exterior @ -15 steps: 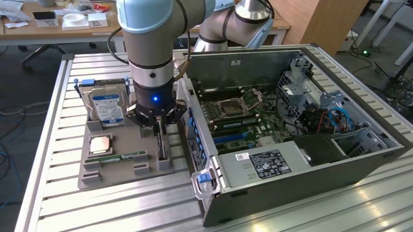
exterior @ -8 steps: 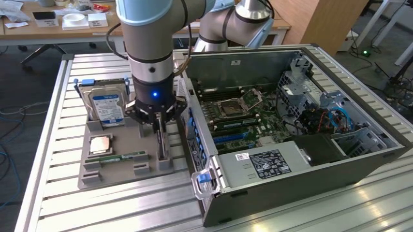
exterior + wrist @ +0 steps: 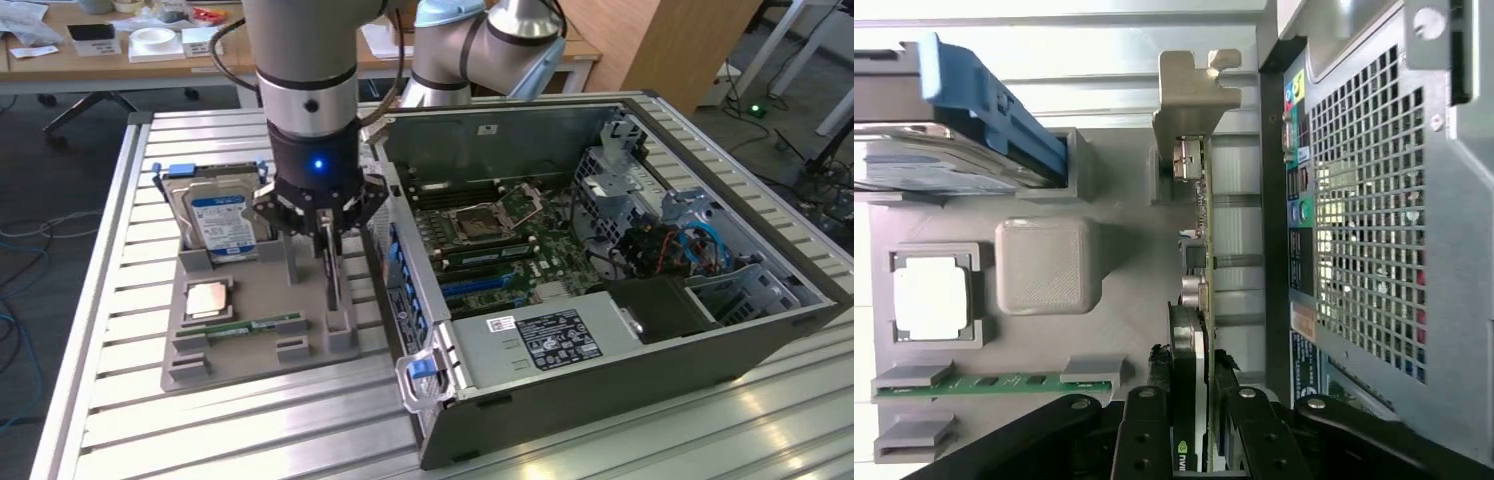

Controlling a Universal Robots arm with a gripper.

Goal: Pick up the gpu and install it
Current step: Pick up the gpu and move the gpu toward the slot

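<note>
Grey plastic forms the holder [image 3: 254, 365] that lies flat on the slatted metal tabletop [image 3: 120, 420], just beside the open computer case [image 3: 627, 330]. The gpu [image 3: 331, 287] stands upright on edge in the holder's slots, along the side of the holder nearest the case. In the exterior view the arm [image 3: 310, 90] comes straight down over it, with the tool [image 3: 327, 262] lowered onto the card's upper edge. In the wrist view the tool [image 3: 1192, 395] has one dark finger on each face of the gpu [image 3: 1201, 240], pinching it across the green board and the black cooler block. The card's silver end bracket [image 3: 1194, 90] juts out at the far end, away from the fingers. The lower edge of the gpu sits in the holder, and the card runs parallel to the case's perforated rear panel [image 3: 1364, 200], close to it but apart. Elsewhere on the holder, a hard drive [image 3: 220, 222] with a blue and white label leans upright at the exterior view's left. A square processor chip [image 3: 207, 298] lies flat in its pocket, and a slim green memory stick [image 3: 251, 325] rests on edge near it. Inside the case the motherboard [image 3: 487, 240] lies exposed.
</note>
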